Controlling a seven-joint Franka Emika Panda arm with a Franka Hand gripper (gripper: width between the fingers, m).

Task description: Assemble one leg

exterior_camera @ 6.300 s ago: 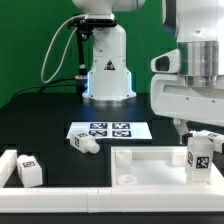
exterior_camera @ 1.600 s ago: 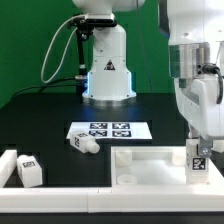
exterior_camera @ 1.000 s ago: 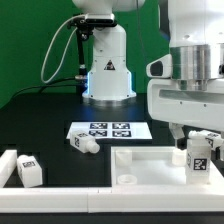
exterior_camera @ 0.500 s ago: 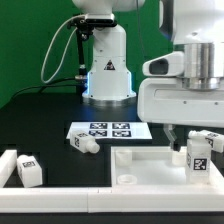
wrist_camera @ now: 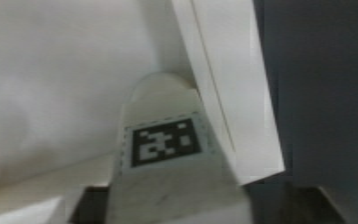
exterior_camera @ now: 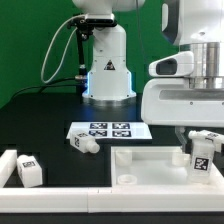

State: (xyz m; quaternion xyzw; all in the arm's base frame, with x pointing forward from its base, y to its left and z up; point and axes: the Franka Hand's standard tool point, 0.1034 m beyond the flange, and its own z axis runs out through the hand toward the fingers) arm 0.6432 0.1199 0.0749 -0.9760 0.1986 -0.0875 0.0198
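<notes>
The leg (exterior_camera: 201,155), a stubby white peg with a marker tag, stands upright in the corner of the big white rimmed panel (exterior_camera: 150,160) at the exterior view's right. My gripper (exterior_camera: 200,138) hangs straight over it, one finger on each side of its top. In the wrist view the leg (wrist_camera: 167,150) rises between the two dark fingers of my gripper (wrist_camera: 202,212). It lies against one finger, with a gap to the other. The panel's rim (wrist_camera: 220,90) runs beside it.
A second leg (exterior_camera: 83,143) lies on the black table by the marker board (exterior_camera: 108,130). A third leg (exterior_camera: 28,170) lies at the exterior view's left, next to a white block (exterior_camera: 6,163). The robot base (exterior_camera: 107,70) stands behind.
My hand has turned about its vertical axis over the leg, from narrow side to broad side facing the camera. The leg's tag still faces the camera and the leg has stayed put.
</notes>
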